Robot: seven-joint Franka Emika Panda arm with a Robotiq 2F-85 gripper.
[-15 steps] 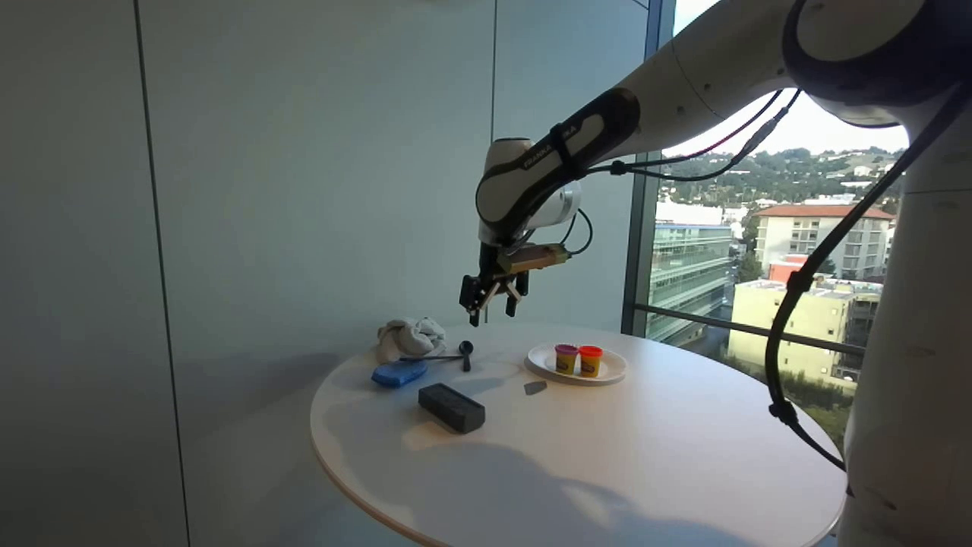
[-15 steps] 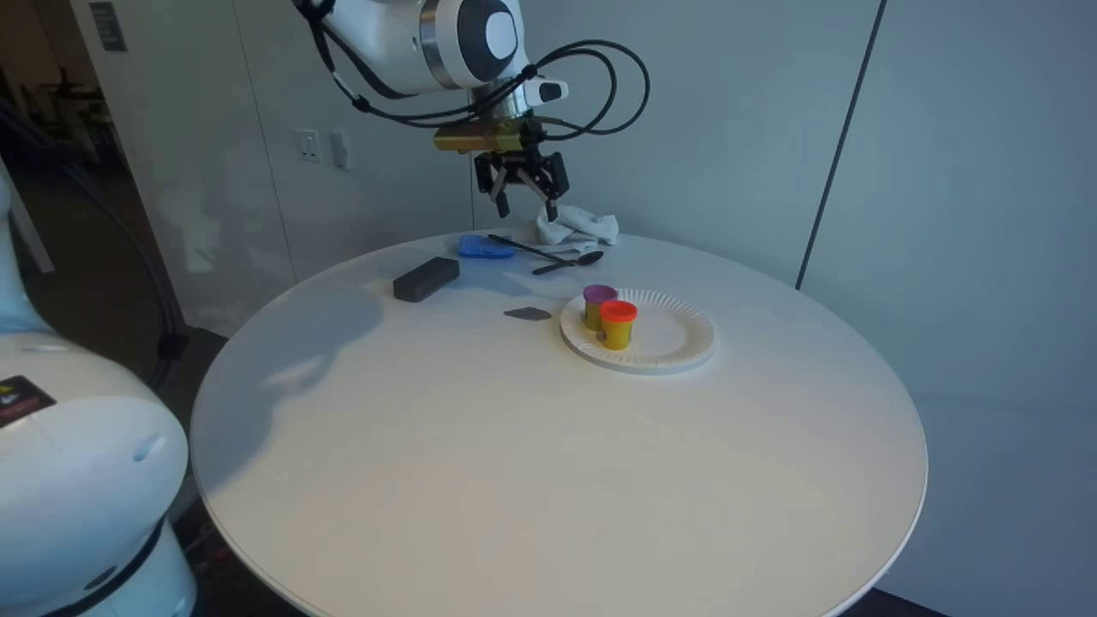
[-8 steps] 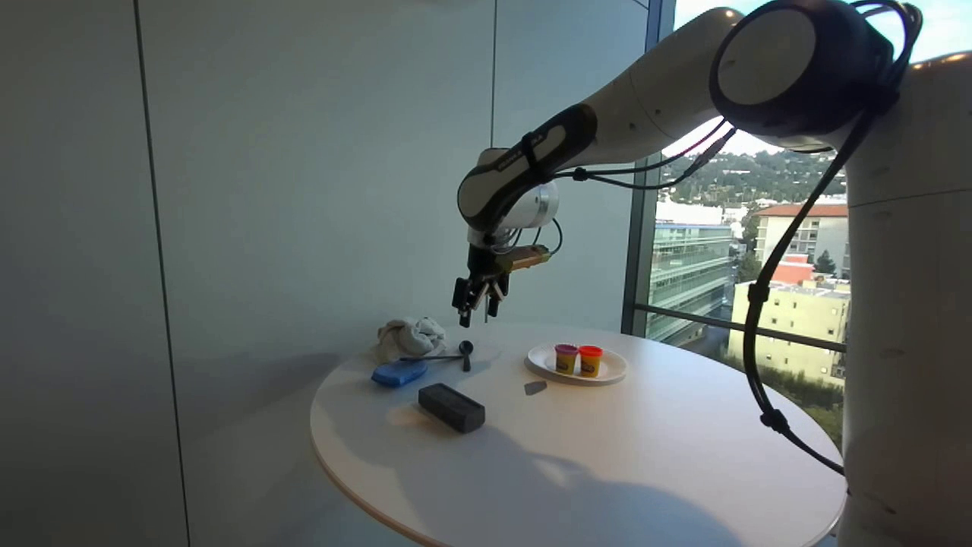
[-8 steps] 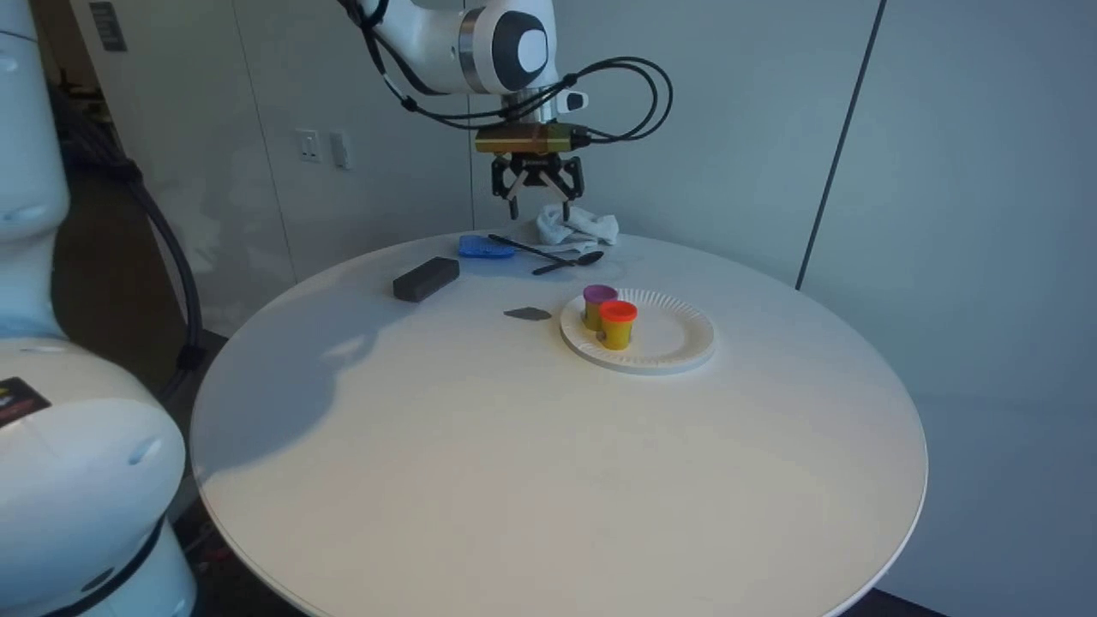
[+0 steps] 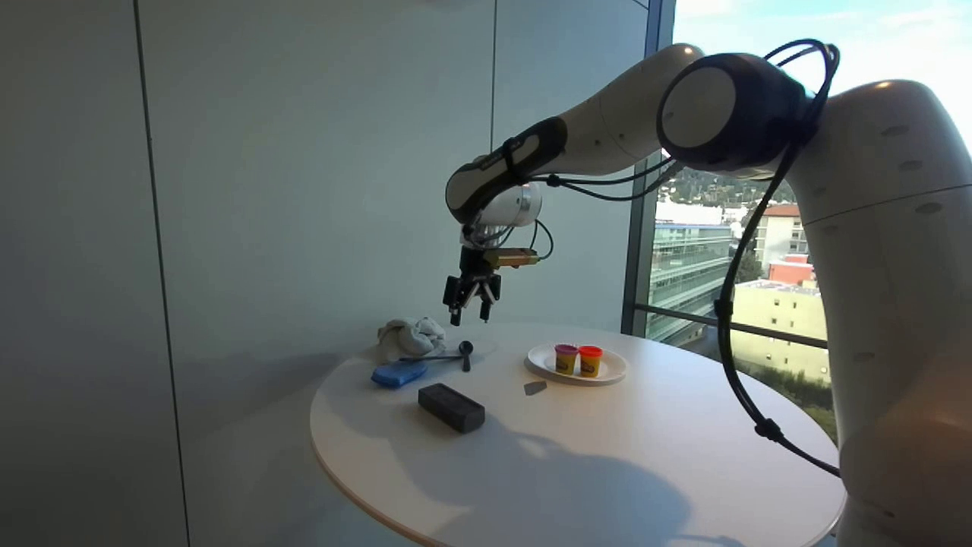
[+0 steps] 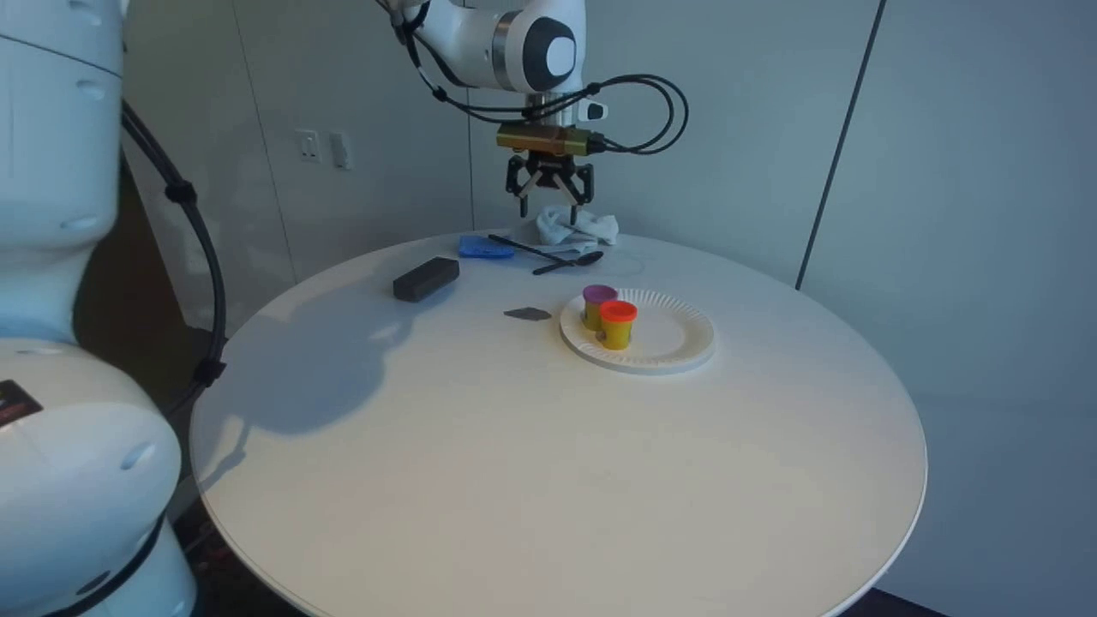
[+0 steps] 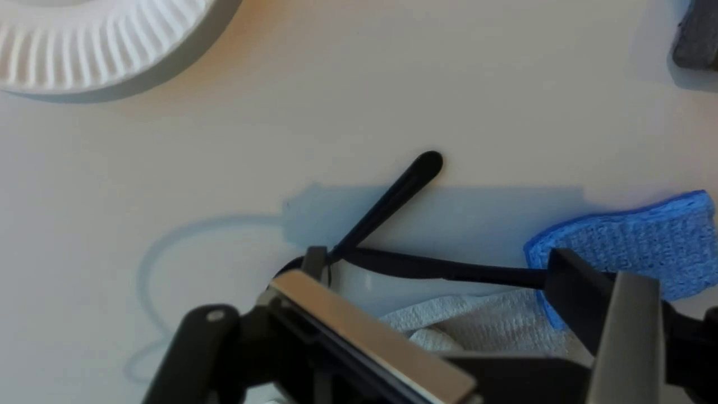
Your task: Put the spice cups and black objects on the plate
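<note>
Two yellow spice cups, one purple-lidded (image 6: 599, 310) and one red-lidded (image 6: 617, 330), stand upright on the white plate (image 6: 677, 336). The plate's ribbed rim (image 7: 106, 50) enters the wrist view at top left. Of the black objects, a rectangular block (image 5: 451, 408) lies apart near the table's edge. A black spoon (image 7: 395, 196) and a black knife (image 7: 437, 267) cross on the table; the spoon's bowl is partly hidden by a finger in the wrist view. Above these utensils hangs my gripper (image 5: 470, 314), open, nothing between its fingers. A flat dark grey piece (image 6: 527, 314) lies between block and plate.
A blue sponge (image 7: 650, 241) lies under the knife's handle end. Behind it a crumpled white cloth (image 5: 412, 339) sits near the table's far edge, close to the wall. The round white table (image 6: 557, 480) carries everything.
My gripper has shifted left in an exterior view and right in another, turning a little and ending over the crossed utensils. It has stayed open. The objects on the table have not moved.
</note>
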